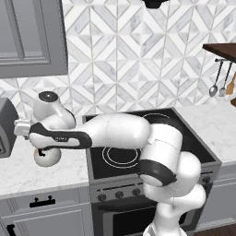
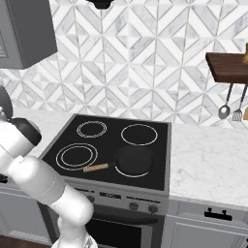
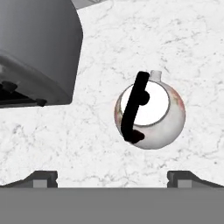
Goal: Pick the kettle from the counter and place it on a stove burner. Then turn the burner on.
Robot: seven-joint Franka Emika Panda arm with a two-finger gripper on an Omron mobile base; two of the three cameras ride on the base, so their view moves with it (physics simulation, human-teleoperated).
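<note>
One kettle [image 3: 151,111] sits on the marble surface [image 3: 188,39] left of the cooktop [image 2: 111,145] (beside a grey appliance [image 3: 37,48]), off to one side of the claw [image 3: 112,177], whose jaws gape wide, holding nothing.

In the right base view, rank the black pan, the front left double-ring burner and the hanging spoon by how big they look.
1. Front left burner and pan: the circles look alike, so no ranking; the pan's handle reaches further.
2. Spoon, clearly smallest, though it hangs farther back.
</note>
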